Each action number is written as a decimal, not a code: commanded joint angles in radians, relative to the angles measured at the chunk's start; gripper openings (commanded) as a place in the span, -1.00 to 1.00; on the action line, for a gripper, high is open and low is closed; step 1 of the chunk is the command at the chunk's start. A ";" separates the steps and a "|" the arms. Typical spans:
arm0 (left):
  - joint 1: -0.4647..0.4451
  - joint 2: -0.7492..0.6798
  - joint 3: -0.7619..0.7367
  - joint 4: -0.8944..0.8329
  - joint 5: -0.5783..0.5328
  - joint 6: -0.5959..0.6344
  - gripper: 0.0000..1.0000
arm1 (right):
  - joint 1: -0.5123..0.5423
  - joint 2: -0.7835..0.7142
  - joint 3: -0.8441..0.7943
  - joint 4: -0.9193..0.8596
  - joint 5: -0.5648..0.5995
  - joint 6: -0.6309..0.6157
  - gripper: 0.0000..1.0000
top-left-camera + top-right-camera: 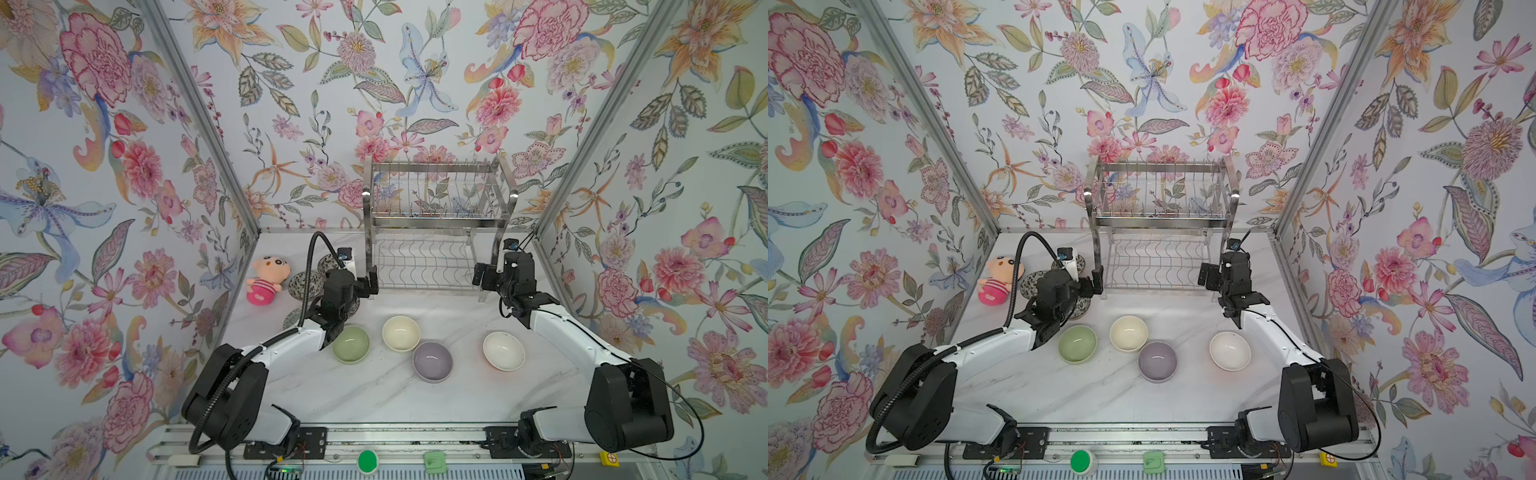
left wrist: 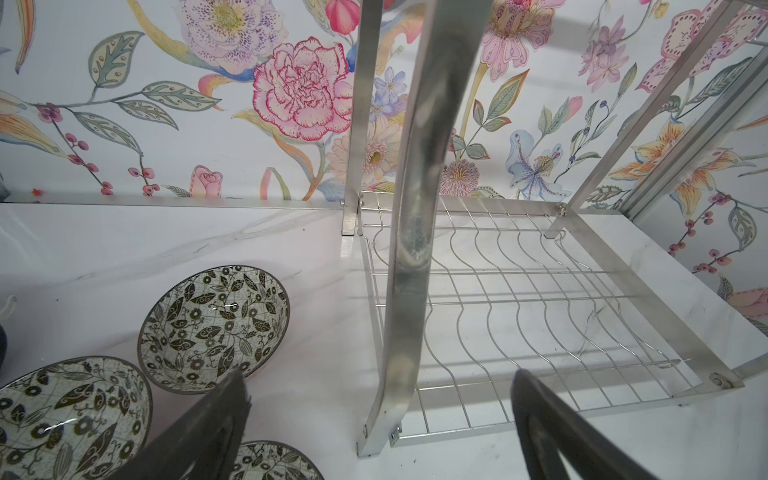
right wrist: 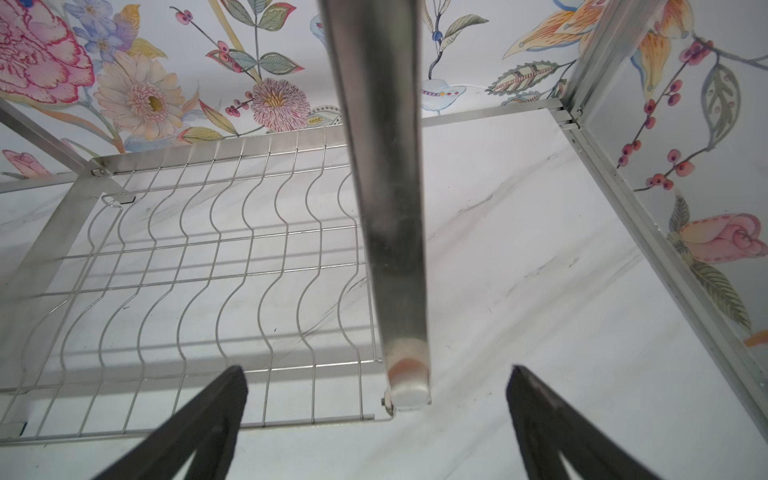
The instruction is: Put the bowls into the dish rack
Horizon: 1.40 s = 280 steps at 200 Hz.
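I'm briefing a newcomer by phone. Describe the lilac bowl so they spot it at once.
Start at the shiny two-tier steel wire dish rack at the back of the white marble table. In front of it, the round lilac ceramic bowl sits nearest the table's front edge, between a cream bowl and a white bowl. It alone is purple.

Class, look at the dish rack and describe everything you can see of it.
The dish rack is shiny steel, two-tiered and upright, standing on the white marble table near the back wall. Its upper tier has straight upright wires; its lower shelf has wavy wires. Flat metal legs carry it. Nothing sits in either tier. The open left hand and right hand each straddle a front leg, without visibly gripping it.
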State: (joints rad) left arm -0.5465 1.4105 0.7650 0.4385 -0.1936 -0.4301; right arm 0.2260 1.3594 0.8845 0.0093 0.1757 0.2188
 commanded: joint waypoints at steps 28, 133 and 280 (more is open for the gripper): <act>-0.122 -0.067 -0.010 -0.153 -0.213 0.175 0.99 | 0.091 -0.062 -0.052 -0.093 0.043 0.031 0.98; -0.198 -0.137 -0.076 -0.246 -0.306 0.129 0.99 | 0.404 0.089 -0.027 -0.060 -0.122 0.007 0.87; -0.173 -0.206 -0.175 -0.203 -0.084 -0.019 0.99 | 0.559 0.316 0.073 -0.083 -0.080 0.030 0.10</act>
State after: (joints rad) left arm -0.7303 1.2316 0.6128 0.2035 -0.3092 -0.4206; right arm 0.7822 1.6470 0.9268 -0.0532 0.0483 0.2413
